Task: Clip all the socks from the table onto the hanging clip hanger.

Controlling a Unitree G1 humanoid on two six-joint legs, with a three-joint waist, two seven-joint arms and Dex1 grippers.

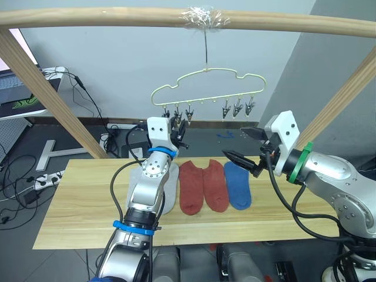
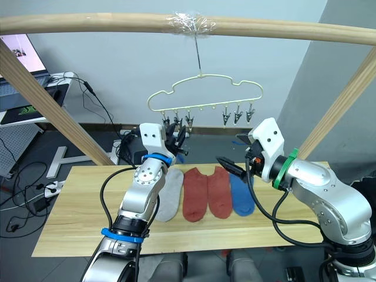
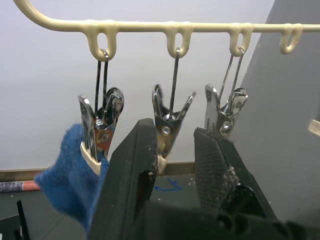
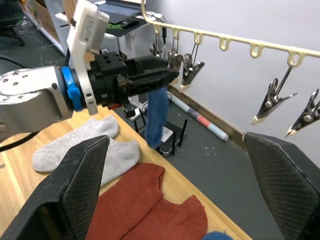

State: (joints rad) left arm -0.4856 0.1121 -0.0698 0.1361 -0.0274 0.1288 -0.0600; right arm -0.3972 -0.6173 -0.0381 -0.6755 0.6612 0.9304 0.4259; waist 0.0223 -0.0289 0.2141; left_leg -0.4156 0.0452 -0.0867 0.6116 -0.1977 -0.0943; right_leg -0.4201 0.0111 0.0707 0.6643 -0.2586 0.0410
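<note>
The cream clip hanger (image 1: 205, 73) hangs by its hook from the wooden bar. My left gripper (image 3: 175, 131) is raised to its left clips, its fingers a narrow gap apart on either side of one clip (image 3: 167, 125). A blue sock (image 3: 70, 185) hangs from the neighbouring clip, right beside that gripper. On the table (image 1: 82, 205) lie two grey socks (image 2: 170, 197) partly behind my left arm, two rust red socks (image 1: 202, 187) and another blue sock (image 1: 238, 187). My right gripper (image 1: 236, 144) hovers wide open above the blue sock on the table, holding nothing.
A thick wooden bar (image 1: 117, 16) spans the top, carried by slanted wooden struts at the left (image 1: 53, 100) and right (image 1: 346, 94). A white desk with a laptop (image 1: 17, 94) and floor cables stand beyond the table's left end. Three free clips (image 1: 238, 108) hang on the hanger's right.
</note>
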